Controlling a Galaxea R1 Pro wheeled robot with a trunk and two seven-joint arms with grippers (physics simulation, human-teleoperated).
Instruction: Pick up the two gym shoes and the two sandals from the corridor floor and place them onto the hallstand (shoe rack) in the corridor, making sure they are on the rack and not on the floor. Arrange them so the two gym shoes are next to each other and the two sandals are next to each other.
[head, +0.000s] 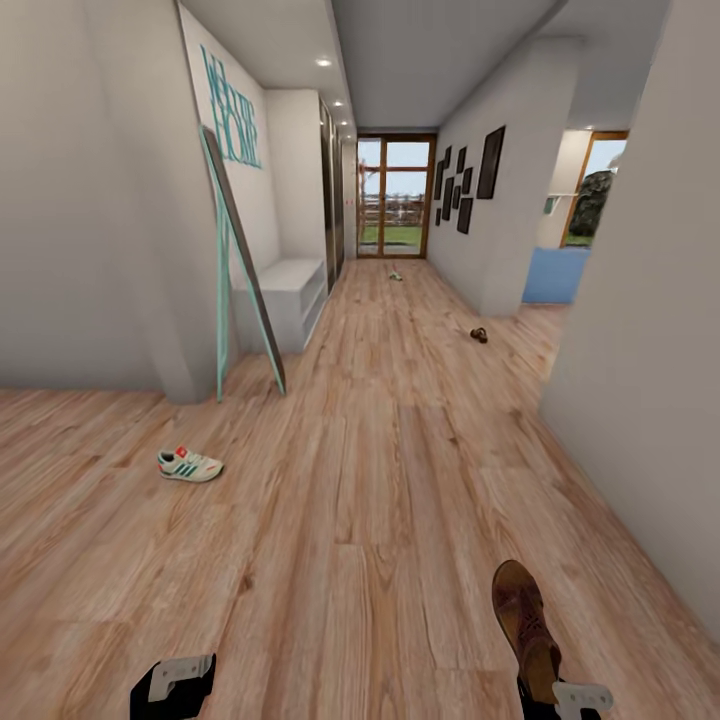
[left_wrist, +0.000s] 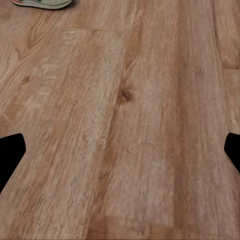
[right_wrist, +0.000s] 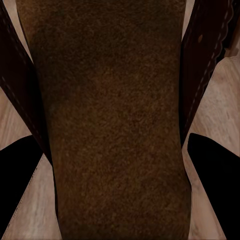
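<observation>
One white gym shoe (head: 188, 465) with green stripes lies on the corridor floor (head: 380, 480) at the left; its sole edge shows in the left wrist view (left_wrist: 42, 3). A second gym shoe (head: 396, 275) lies far down the corridor near the glass door. A brown sandal (head: 479, 335) rests on the floor by the right wall. My right gripper (head: 560, 695) is shut on the other sandal (head: 525, 612), whose brown footbed (right_wrist: 115, 100) runs between the fingers. My left gripper (head: 175, 685) hangs open over bare planks (left_wrist: 120, 150). The grey hallstand (head: 290, 290) stands against the left wall.
A teal-framed mirror (head: 240, 270) leans on the left wall corner in front of the hallstand. The right wall (head: 640, 400) juts in close beside my right arm. Dark picture frames (head: 465, 185) hang further along. A glass door (head: 395, 195) closes the corridor's far end.
</observation>
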